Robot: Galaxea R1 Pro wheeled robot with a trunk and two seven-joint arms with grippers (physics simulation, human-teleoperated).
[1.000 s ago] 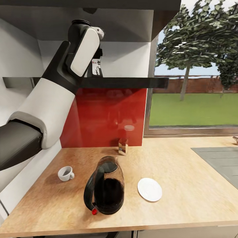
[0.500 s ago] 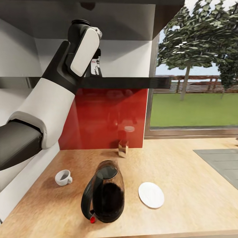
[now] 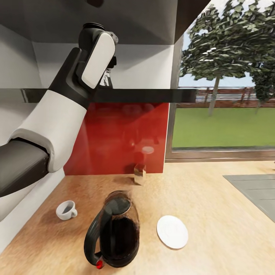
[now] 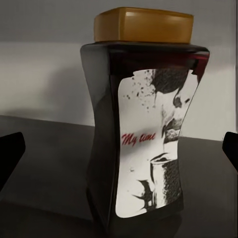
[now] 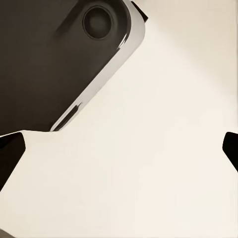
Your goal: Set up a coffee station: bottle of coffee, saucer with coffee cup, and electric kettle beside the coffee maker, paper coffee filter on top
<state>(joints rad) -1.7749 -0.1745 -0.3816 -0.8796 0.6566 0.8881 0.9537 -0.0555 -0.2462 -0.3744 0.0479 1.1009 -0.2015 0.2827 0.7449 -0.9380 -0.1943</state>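
The bottle of coffee [image 4: 144, 129], dark brown with a yellow lid and pale label, stands upright on the dark kitchen shelf [image 3: 152, 95]. My left gripper [image 4: 119, 151] is open, one fingertip on each side of the bottle and apart from it. In the head view my left arm [image 3: 72, 103] reaches up to the shelf and partly covers the bottle. On the light-wood countertop [image 3: 214, 214] stand the glass electric kettle [image 3: 112, 233], the white coffee cup [image 3: 65, 210] to its left and the white saucer [image 3: 172, 232] to its right. My right gripper [image 5: 119, 148] is open over a pale surface. The coffee maker and paper coffee filter are out of view.
A small glass jar [image 3: 139, 173] stands against the red backsplash [image 3: 122, 137]. A grey inset panel [image 3: 256, 189] lies in the countertop at right, below a window [image 3: 225, 114]. A white wall [image 3: 23, 214] borders the countertop's left end. A cabinet underside hangs above the shelf.
The head camera has moved, so the countertop things sit lower and further left in the picture. The bottle's label, earlier visible beside my left wrist, is now more covered by it but still shows in part.
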